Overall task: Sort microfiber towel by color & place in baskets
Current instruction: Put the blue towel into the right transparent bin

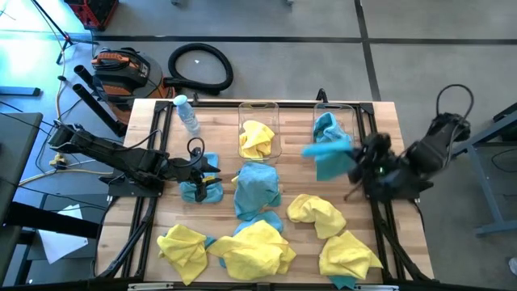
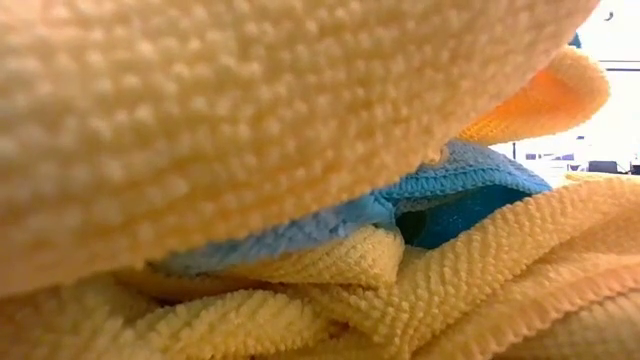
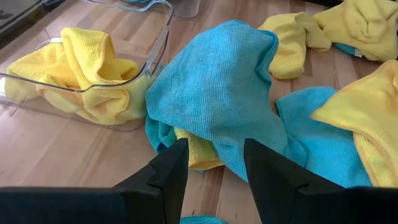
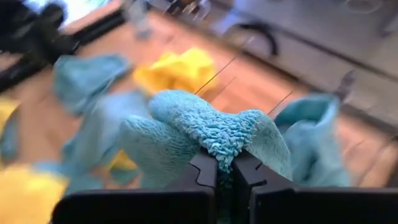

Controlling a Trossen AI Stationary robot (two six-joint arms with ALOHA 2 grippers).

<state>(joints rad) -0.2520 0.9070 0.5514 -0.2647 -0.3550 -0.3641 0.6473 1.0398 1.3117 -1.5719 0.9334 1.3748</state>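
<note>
R gripper (image 4: 224, 163) clenched on teal towel (image 4: 205, 134), lifted beside right basket (image 1: 353, 109). L gripper (image 3: 213, 163) spread, over wood slat table (image 1: 218, 121). Grey floor, black hose coil (image 1: 200, 66) beyond table.

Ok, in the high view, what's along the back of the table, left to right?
Bottle → basket with a yellow towel → basket holding a blue towel → right gripper, shut on another blue towel.

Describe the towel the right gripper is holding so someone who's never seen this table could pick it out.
Start at the two clear baskets along the table's far edge and take the right basket. Just in front of it, the right gripper is shut on a teal towel. It is the only towel lifted off the wood; the others lie crumpled on the table or in baskets.
</note>
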